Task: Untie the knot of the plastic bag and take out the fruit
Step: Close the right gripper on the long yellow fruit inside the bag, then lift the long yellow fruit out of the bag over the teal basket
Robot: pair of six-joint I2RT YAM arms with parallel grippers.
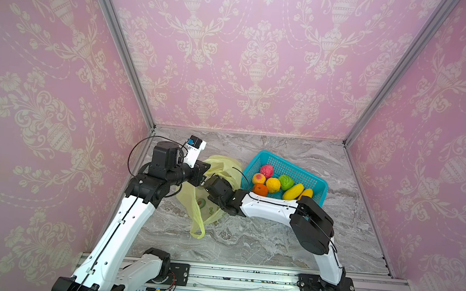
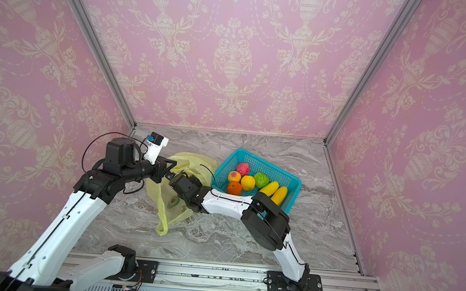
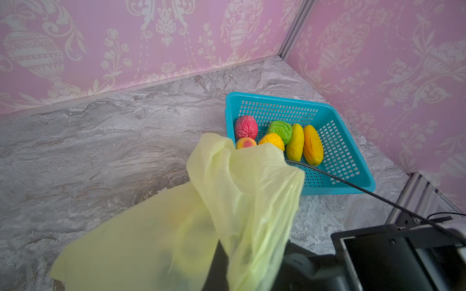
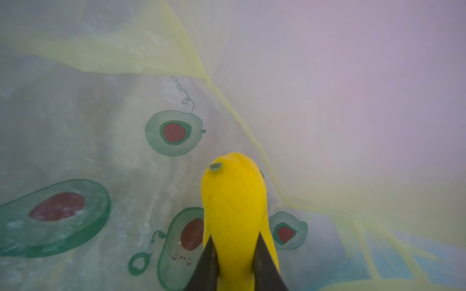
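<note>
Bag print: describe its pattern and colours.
The bag is translucent yellow-green, printed with green avocado halves with dark red pits; clearest in the right wrist view.

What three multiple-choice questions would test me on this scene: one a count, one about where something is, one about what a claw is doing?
1. How many pieces of fruit lie in the turquoise basket?
A. three
B. ten
C. seven

2. Where is the right gripper?
A. inside the plastic bag
B. in the basket
C. over bare table

3. What state is the right gripper in?
A. open and empty
B. shut on a bunch of yellow bananas
C. shut on an orange

Answers:
1 C: seven pieces can be counted in the basket in both top views.
2 A: the right wrist view shows the bag's printed film on every side.
3 B: the right wrist view shows both jaws pressed against the bananas.
</note>
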